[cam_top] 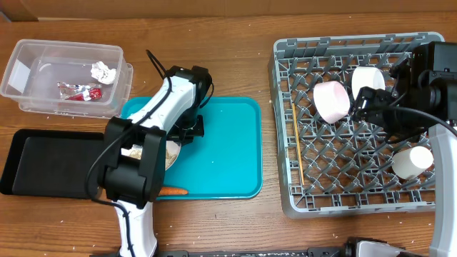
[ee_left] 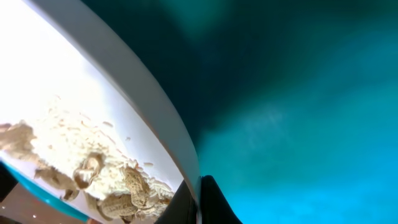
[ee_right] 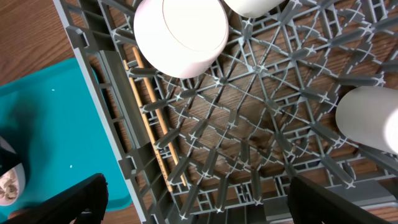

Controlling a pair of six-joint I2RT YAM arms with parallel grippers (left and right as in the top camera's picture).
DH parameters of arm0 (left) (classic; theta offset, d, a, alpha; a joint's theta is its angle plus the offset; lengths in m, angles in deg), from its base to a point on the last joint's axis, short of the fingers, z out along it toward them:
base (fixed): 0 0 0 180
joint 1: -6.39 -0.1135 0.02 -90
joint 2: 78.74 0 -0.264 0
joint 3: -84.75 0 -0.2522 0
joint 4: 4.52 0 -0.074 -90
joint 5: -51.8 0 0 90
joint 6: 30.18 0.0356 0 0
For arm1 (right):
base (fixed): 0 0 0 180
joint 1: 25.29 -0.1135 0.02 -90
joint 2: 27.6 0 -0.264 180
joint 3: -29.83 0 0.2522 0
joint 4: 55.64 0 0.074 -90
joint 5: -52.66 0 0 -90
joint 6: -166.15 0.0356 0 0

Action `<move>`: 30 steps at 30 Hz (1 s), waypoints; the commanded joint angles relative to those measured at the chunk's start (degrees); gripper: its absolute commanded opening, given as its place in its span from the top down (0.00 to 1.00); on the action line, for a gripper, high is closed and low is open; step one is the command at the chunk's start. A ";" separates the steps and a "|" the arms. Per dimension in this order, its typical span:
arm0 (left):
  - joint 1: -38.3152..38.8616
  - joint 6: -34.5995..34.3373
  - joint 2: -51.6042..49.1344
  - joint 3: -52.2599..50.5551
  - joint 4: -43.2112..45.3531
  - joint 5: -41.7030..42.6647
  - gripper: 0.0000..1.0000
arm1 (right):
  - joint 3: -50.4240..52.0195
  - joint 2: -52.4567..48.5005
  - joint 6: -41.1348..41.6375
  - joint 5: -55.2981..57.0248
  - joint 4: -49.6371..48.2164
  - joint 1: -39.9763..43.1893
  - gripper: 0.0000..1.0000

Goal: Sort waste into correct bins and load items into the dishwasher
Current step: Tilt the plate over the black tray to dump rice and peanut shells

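The white plate (ee_left: 93,81) is held above the teal tray (ee_left: 298,124), at the tray's left end as the overhead view shows it. Beige food scraps (ee_left: 118,186) and white rice (ee_left: 68,134) are heaped on its surface. The left gripper (ee_left: 198,196) is clamped on the plate's rim, and its fingers (ee_left: 217,205) meet at the rim's edge. From above, the left arm (cam_top: 164,107) covers most of the plate.

We find the orange carrot (cam_top: 171,190) on the teal tray at its near edge, just beside the plate and partly under the arm.

The black tray (cam_top: 50,160) sits just beside the teal tray's left end. Behind it stands the clear tub (cam_top: 28,53), which holds the red-silver wrapper (cam_top: 80,91) and the crumpled tissue (cam_top: 103,71).

The grey dish rack (cam_top: 343,200) stands to the right of the teal tray. The chopsticks (cam_top: 296,143) lie on its lattice floor along the left wall. Two bowls (cam_top: 332,101) rest in the far part of the rack, and the cup (cam_top: 413,161) rests toward its right side.

The right gripper (ee_right: 205,205) hangs above the rack floor, between the bowls and the cup. Its jaws stand wide apart and nothing is between them.
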 commanded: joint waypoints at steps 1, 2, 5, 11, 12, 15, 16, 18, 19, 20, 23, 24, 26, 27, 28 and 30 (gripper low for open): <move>-0.39 -0.76 7.23 1.66 -1.22 -0.74 0.96 | -0.96 0.61 -0.33 -0.31 -0.09 0.07 0.06; -0.44 -0.76 8.50 1.66 -1.57 -0.74 0.96 | -0.96 0.61 -0.48 -0.20 -0.09 0.07 0.06; -0.72 -0.39 12.37 1.66 -2.71 -0.74 0.96 | -0.98 0.61 -0.46 0.35 -0.09 0.07 0.06; -3.34 2.71 18.43 1.66 -4.79 0.83 0.96 | -0.98 0.61 -0.46 0.35 -0.09 0.07 0.06; -4.13 3.17 19.10 1.66 -5.31 0.96 0.96 | -0.98 0.61 -0.46 0.35 -0.09 0.07 0.06; -7.04 5.09 20.41 1.66 -6.45 1.18 0.96 | -0.96 0.61 -0.46 0.35 -0.07 0.07 0.06; -8.13 6.08 20.61 1.66 -6.58 1.68 0.96 | -0.96 0.61 -0.46 0.35 -0.04 0.07 0.06; -10.51 8.00 20.83 1.66 -6.58 3.34 0.96 | -0.98 0.61 -0.46 0.35 -0.04 0.07 0.06; -11.98 8.94 20.90 1.66 -6.51 4.35 0.96 | -0.98 0.61 -0.46 0.35 -0.04 0.07 0.06; -13.25 9.79 20.90 1.66 -6.40 5.11 0.96 | -0.98 0.61 -0.46 0.33 -0.04 0.07 0.06; -17.00 11.69 20.90 1.66 -5.97 6.08 0.96 | -0.98 0.61 -0.46 0.35 -0.02 0.07 0.06; -18.32 12.50 20.90 1.66 -5.81 6.58 0.96 | -0.96 0.61 -0.46 0.35 -0.02 0.07 0.06; -20.61 13.46 20.90 1.66 -5.57 7.06 0.96 | -0.96 0.61 -0.46 0.35 -0.02 0.07 0.06; -22.40 14.29 20.90 1.66 -5.51 7.19 0.96 | -0.96 0.61 -0.46 0.35 -0.02 0.07 0.06; -23.52 15.10 20.90 1.66 -5.46 7.61 0.96 | -0.96 0.61 -0.46 0.35 0.00 0.07 0.06; -25.53 16.70 20.90 1.66 -5.25 8.81 0.96 | -0.98 0.61 -0.46 0.35 0.13 0.07 0.07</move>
